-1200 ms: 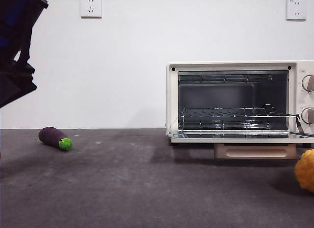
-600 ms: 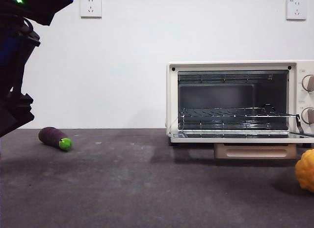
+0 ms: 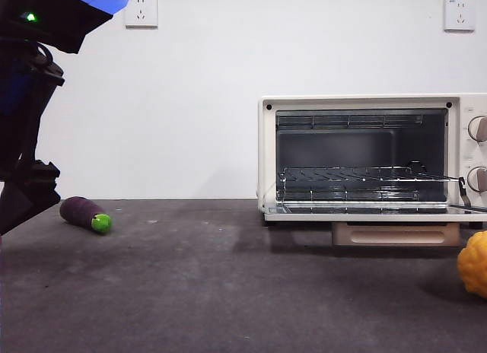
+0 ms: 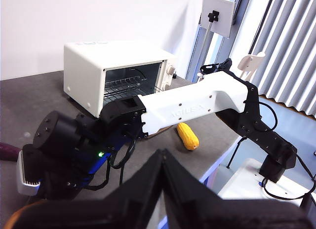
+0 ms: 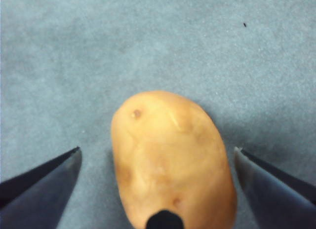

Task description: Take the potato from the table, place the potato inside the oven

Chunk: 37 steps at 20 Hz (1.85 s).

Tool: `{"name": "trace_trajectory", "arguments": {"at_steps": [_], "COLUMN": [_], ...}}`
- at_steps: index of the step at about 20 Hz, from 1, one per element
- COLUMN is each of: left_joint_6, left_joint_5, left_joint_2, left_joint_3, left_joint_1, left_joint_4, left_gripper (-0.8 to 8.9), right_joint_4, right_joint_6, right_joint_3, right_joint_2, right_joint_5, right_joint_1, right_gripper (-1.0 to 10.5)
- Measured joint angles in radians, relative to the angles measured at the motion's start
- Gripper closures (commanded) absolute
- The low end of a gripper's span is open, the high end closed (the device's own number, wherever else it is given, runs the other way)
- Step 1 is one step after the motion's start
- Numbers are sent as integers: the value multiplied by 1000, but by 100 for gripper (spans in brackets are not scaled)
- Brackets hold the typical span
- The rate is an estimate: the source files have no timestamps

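We saw the right end effector (image 5: 157, 189) hanging spread wide over the potato (image 5: 170, 160), which lay on the tabletop (image 5: 148, 41), short axis crossing its gap.

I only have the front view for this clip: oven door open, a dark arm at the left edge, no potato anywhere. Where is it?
Observer: The right wrist view shows the potato lying on the table, directly under the right end effector.
Operator: Is it gripped?
Observer: No. The jaws stand open, one on each side of the potato, with bare table showing in both gaps.
Operator: And the other arm?
Observer: The left end effector is shut on nothing, raised above the table, and its camera looks down on the right arm and the oven.
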Motion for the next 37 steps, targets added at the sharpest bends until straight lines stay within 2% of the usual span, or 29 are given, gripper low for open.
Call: {"name": "trace_trajectory", "arguments": {"at_steps": [5, 8, 16, 20, 25, 28, 30, 35, 37], "left_joint_6": [0, 0, -21, -47, -90, -114, -116, -116, -113], "left_joint_5": [0, 0, -10, -11, -10, -9, -10, -40, -65], "left_joint_2": [0, 0, 0, 0, 0, 0, 0, 0, 0], "left_joint_3": [0, 0, 0, 0, 0, 0, 0, 0, 0], "left_joint_1": [0, 0, 0, 0, 0, 0, 0, 0, 0], "left_joint_4": [0, 0, 0, 0, 0, 0, 0, 0, 0], "left_gripper": [818, 818, 818, 818, 818, 818, 818, 818, 818], "right_joint_4": [-65, -239, -666, -667, -667, -667, -667, -667, -667], "right_joint_6": [5, 20, 27, 69, 121, 147, 151, 150, 151], "right_joint_3": [7, 81, 576, 752, 763, 721, 619, 193, -5], "right_joint_2": [0, 0, -5, -24, -122, -190, -286, -656, -803], "right_joint_5": [39, 41, 42, 62, 130, 130, 134, 256, 262], "right_joint_1": [0, 0, -13, -22, -26, -23, -7, 28, 23], "right_gripper": [916, 915, 915, 915, 915, 915, 915, 914, 915]}}
